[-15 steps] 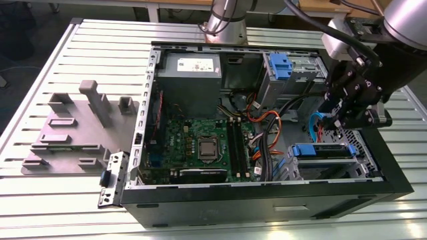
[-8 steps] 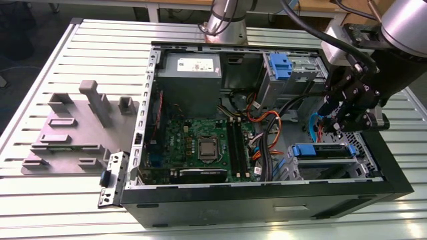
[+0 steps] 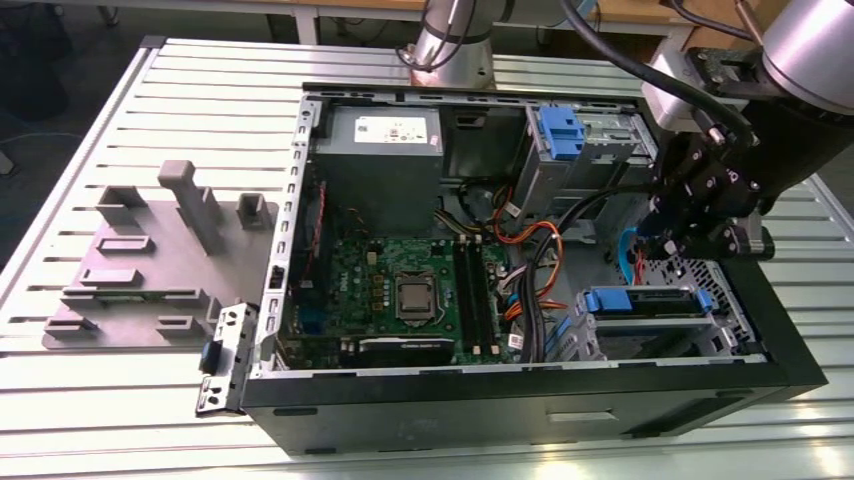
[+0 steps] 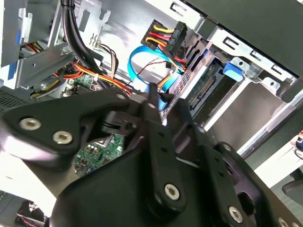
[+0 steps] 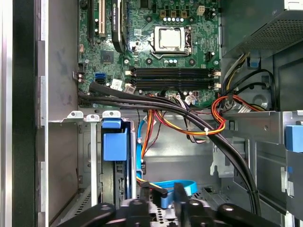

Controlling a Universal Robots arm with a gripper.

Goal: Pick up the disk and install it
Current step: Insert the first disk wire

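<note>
Gripper [image 5: 169,191]: fingers narrowly parted, empty; hangs inside the computer case [image 3: 534,395] at the exterior view's right. Disk [image 5: 115,147] sits in the near bay alongside, with a blue cable [image 5: 191,184] close by.

Some lettering can be read here.

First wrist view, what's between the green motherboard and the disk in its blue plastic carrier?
In the first wrist view, thick black cables cross between the green motherboard and the disk.
</note>
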